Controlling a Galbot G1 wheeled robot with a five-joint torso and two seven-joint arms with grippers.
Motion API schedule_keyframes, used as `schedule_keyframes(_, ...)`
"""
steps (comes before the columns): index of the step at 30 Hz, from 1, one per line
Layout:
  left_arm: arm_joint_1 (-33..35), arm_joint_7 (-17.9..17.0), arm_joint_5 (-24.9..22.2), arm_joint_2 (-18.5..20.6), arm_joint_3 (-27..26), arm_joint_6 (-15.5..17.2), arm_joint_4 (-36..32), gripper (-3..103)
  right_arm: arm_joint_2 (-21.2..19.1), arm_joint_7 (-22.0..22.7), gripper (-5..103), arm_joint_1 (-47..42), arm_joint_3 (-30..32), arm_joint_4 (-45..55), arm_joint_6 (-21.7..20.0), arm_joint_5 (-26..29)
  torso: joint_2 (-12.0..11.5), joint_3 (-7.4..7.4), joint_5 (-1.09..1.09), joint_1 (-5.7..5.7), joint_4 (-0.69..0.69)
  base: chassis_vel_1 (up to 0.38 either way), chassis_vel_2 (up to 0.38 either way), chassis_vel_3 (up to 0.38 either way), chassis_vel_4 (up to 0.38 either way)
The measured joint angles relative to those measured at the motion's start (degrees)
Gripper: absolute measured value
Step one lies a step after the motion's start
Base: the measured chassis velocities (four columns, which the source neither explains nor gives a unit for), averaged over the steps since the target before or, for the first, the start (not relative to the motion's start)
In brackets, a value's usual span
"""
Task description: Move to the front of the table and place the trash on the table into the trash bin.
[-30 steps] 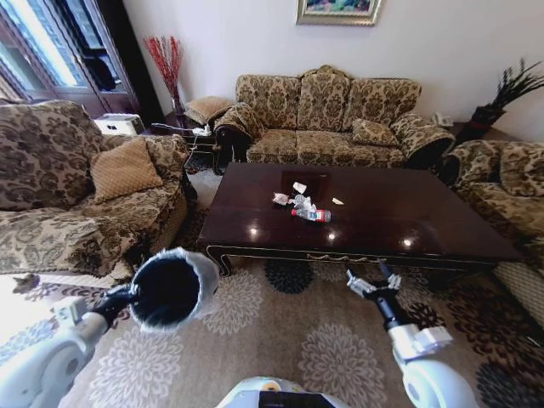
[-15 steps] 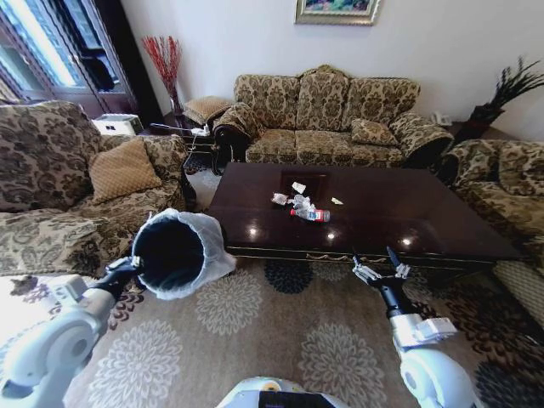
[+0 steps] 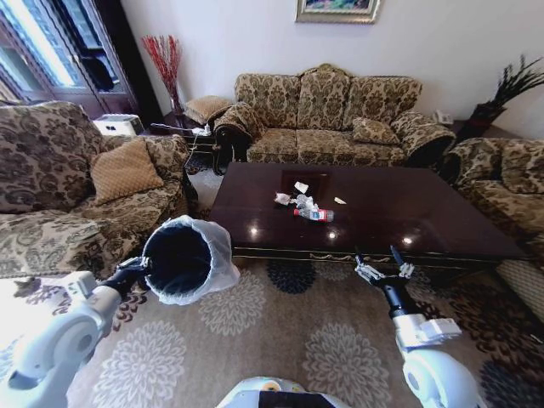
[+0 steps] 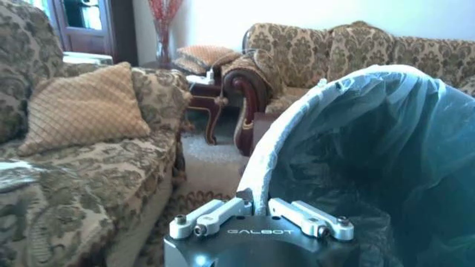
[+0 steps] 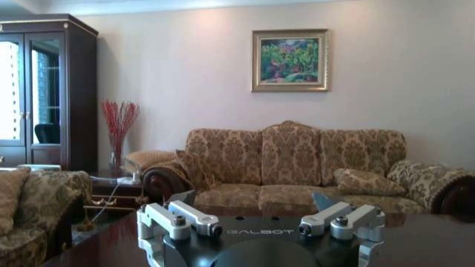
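Note:
The table (image 3: 442,217) of dark glossy wood stands right before me. The trash (image 3: 297,201) lies near its middle: small white crumpled scraps and a clear plastic bottle (image 3: 314,215) with a red-and-blue label. My left gripper (image 3: 143,265) is shut on the rim of the trash bin (image 3: 183,259) and holds it off the floor at the left, with its bag-lined mouth tipped toward me. The left wrist view shows the left gripper (image 4: 256,208) clamped on the bagged rim of the bin (image 4: 371,156). My right gripper (image 3: 379,262) is open and empty just short of the table's front edge. In its wrist view the right gripper (image 5: 252,211) looks across the table (image 5: 438,239).
Patterned sofas surround the table: one behind it (image 3: 327,115), one at the left (image 3: 76,187) and one at the right (image 3: 501,183). A floral rug (image 3: 280,340) covers the floor between me and the table. A side table (image 3: 183,132) with cables stands at the back left.
My left arm has lifted the trash bin higher and a little to the right. My right gripper has moved forward toward the table's front edge.

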Motion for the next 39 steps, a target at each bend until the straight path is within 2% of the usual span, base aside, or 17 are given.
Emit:
schedule_keyframes(7, 0.3, 0.2, 0.1, -0.9, -0.1, -0.3, -0.2, 0, -0.1, -0.7, 100, -0.2, 0.8, 0.4, -0.6, 2.2, 0.0, 0.00, 0.07, 0.00, -0.02, 0.015, 0.014, -0.009, -0.009)
schedule_keyframes(19, 0.4, 1.6, -1.1, -0.3, -0.9, -0.6, -0.6, 0, 0.1, -1.6, 100, -0.3, 0.7, -0.1, -0.1, 2.6, 0.0, -0.01, 0.03, -0.02, -0.01, -0.046, 0.056, 0.040, -0.050)
schedule_keyframes(30, 0.2, 2.2, -1.3, 1.2, -1.4, -0.5, -0.7, 0, 0.1, -2.2, 100, -0.6, 0.9, 0.0, 0.4, 3.0, 0.0, -0.01, 0.04, -0.02, 0.00, -0.209, 0.212, 0.219, -0.216)
schedule_keyframes(32, -0.3, 3.0, -1.5, 3.9, -1.2, -2.0, 0.5, 0, -0.1, -2.2, 100, -0.5, 0.9, -0.1, 1.1, 3.1, 0.0, 0.01, 0.00, 0.01, 0.00, -0.301, 0.281, 0.303, -0.291)
schedule_keyframes(33, -0.3, 3.0, -1.5, 3.9, -1.2, -2.0, 0.5, 0, -0.1, -2.2, 100, -0.5, 0.9, -0.1, 1.1, 3.1, 0.0, 0.01, 0.00, 0.01, 0.00, -0.301, 0.281, 0.304, -0.291)
schedule_keyframes(34, -1.3, 3.2, -1.7, 6.3, -1.0, -2.5, 1.6, 0, -0.3, -1.8, 100, -0.4, 0.8, -0.3, 1.5, 2.9, 0.0, 0.01, 0.00, 0.01, 0.01, -0.294, 0.291, 0.304, -0.295)
schedule_keyframes(35, -4.2, 3.0, -3.0, 11.1, -0.7, -2.9, 4.1, 0, -0.6, -0.6, 100, 0.1, 0.7, -0.6, 1.9, 2.0, 0.0, 0.01, 0.00, 0.02, -0.02, -0.294, 0.258, 0.311, -0.245)
schedule_keyframes(36, -6.6, 2.4, -4.2, 14.2, -0.3, -3.1, 6.0, 0, -0.8, 0.0, 100, 0.3, 0.7, -0.9, 2.0, 1.7, 0.0, 0.01, 0.02, 0.04, -0.03, -0.294, 0.169, 0.235, -0.245)
schedule_keyframes(37, -6.6, 2.4, -4.2, 14.2, -0.3, -3.1, 6.0, 0, -0.8, 0.0, 100, 0.3, 0.7, -0.9, 2.0, 1.7, 0.0, 0.01, 0.02, 0.04, -0.03, -0.294, 0.169, 0.235, -0.245)
schedule_keyframes(39, -10.8, 2.0, -5.2, 19.2, 1.3, -4.4, 9.9, 0, -1.1, 0.4, 100, 0.4, 0.8, -1.0, 2.2, 1.8, 0.0, 0.04, 0.06, 0.10, -0.04, -0.166, 0.161, 0.144, -0.133)
